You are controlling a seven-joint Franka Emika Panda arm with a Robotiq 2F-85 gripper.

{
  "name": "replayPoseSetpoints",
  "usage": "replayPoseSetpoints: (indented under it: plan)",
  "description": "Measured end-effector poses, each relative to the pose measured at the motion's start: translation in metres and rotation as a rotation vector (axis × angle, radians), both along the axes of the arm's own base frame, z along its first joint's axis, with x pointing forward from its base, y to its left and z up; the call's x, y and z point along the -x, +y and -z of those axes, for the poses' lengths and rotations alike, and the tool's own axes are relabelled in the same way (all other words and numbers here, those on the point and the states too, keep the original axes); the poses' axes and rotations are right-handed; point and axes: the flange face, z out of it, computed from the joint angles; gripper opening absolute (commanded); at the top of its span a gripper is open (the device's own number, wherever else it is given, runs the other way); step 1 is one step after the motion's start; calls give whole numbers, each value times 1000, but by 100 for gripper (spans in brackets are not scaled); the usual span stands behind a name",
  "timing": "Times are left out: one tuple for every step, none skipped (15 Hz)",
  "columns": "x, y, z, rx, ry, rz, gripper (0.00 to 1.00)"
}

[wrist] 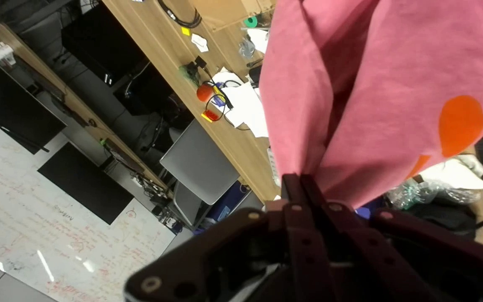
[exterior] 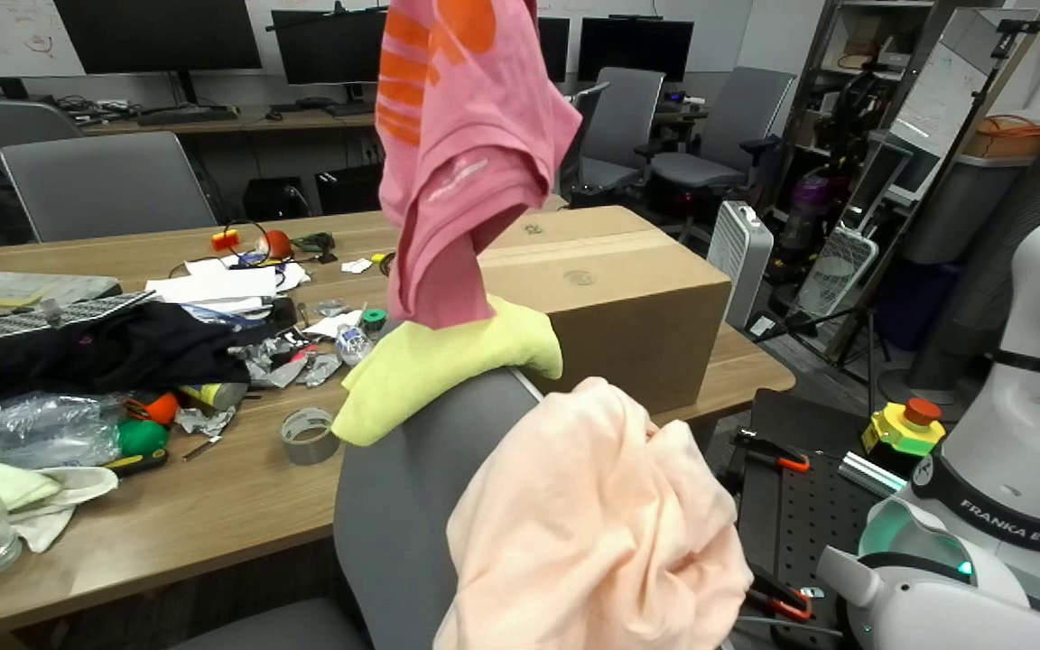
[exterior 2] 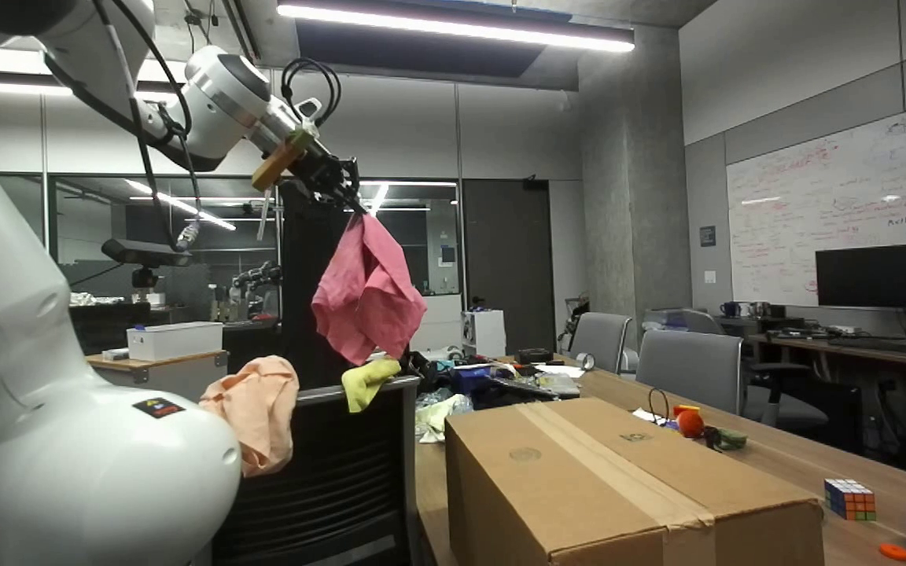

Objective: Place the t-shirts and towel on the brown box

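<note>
Pink T-shirt (exterior: 475, 171) with orange print hangs from the raised, outstretched Franka arm (exterior 2: 225, 101), gripper (exterior 2: 359, 208) slanting downward; fingertips (wrist: 290, 188) pinch the cloth, which drapes below them.

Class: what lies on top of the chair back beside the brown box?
A yellow cloth and a peach cloth drape over the chair back. The parts beneath them are covered and cannot be seen.

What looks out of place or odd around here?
The table looks untidy: a black cloth lies crumpled among loose wrappers, strewn without order. The peach cloth hangs bunched over the chair back, an odd resting place. I see no clear spill or damage.
</note>
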Motion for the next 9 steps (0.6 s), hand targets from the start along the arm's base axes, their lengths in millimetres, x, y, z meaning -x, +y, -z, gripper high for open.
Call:
replayPoseSetpoints:
  plan:
    - [1,-3,-6,-1,-2,14,1]
    - [1,-6,-12,-2,-3,29,1]
    - [1,-10,-17,-2,-3,46,1]
    - [0,-15,-22,-2,-2,66,1]
    - [-1,-22,-27,-3,1,90,1]
    - [-3,-31,-33,-5,2,116,1]
    - [-6,-42,-39,-10,3,147,1]
    - [-9,-57,-45,-18,4,183,1]
    - [-13,-74,-51,-27,5,221,1]
